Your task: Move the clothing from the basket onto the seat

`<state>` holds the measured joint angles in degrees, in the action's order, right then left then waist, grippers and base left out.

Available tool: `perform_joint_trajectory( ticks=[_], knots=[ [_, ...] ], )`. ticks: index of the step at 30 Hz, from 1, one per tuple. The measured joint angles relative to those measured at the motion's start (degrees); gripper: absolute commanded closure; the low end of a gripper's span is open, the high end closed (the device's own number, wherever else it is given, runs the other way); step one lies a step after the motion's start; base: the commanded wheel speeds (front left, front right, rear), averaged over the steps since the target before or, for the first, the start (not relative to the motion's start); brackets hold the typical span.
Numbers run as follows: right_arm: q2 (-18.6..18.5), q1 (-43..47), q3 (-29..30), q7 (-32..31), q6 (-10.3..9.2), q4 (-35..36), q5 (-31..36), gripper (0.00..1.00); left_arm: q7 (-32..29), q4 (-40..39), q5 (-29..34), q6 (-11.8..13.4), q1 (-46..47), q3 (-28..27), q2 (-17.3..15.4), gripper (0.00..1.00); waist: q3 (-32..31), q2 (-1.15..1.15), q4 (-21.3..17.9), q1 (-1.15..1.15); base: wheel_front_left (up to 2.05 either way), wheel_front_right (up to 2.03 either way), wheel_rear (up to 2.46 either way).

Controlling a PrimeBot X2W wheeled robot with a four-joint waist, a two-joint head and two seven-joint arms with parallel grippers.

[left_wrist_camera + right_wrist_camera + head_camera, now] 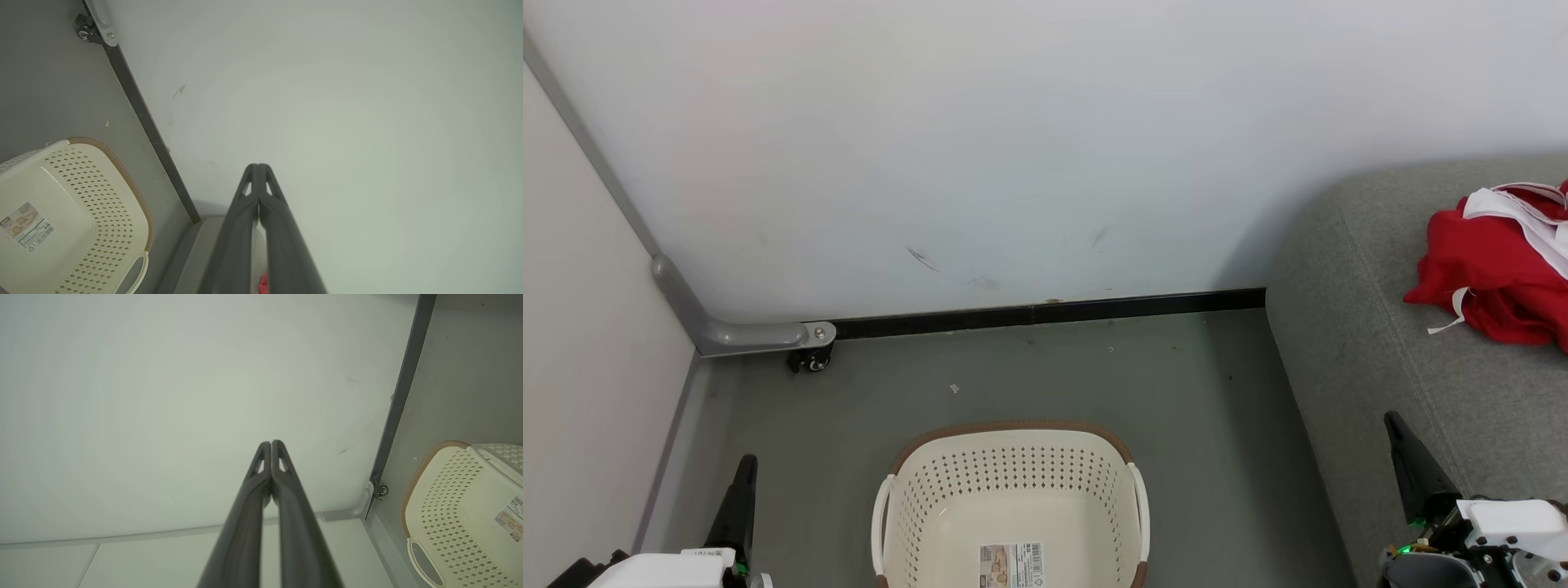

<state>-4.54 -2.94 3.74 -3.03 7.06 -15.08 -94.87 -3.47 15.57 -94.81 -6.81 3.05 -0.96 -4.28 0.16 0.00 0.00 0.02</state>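
On the grey floor point(1176, 392), before a scuffed white wall point(1013, 147) with black skirting point(1054, 311), the basket point(1013, 429) stands with its stickered bottom bare; the clothing point(1486, 269) lies heaped on the seat point(1356, 343) to its right, well apart. The left claw point(258, 167) and right claw point(271, 443) each have fingers pressed together

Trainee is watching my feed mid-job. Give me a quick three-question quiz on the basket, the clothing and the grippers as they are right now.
1. True or false: the red clothing lies in the basket.
2. Where is the clothing? A) on the floor B) on the seat C) draped over the basket's handle
3. Fill in: the left gripper and the right gripper both have their fingers ___.
Key: 1 false; 2 B; 3 shut, holding nothing.
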Motion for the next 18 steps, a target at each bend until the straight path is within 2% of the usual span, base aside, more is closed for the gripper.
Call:
perform_joint_trajectory(
  ticks=[18],
  knots=[
    [0.01, -0.01, 0.21, -0.01, 0.0, -0.01, 0.01, 1.0, 0.0, 0.12, 0.01, -0.24, 0.04, -0.08, 0.07, 1.0, 0.0, 0.0, 0.0, 0.0, 0.0, 0.0, 0.0]
  ],
)
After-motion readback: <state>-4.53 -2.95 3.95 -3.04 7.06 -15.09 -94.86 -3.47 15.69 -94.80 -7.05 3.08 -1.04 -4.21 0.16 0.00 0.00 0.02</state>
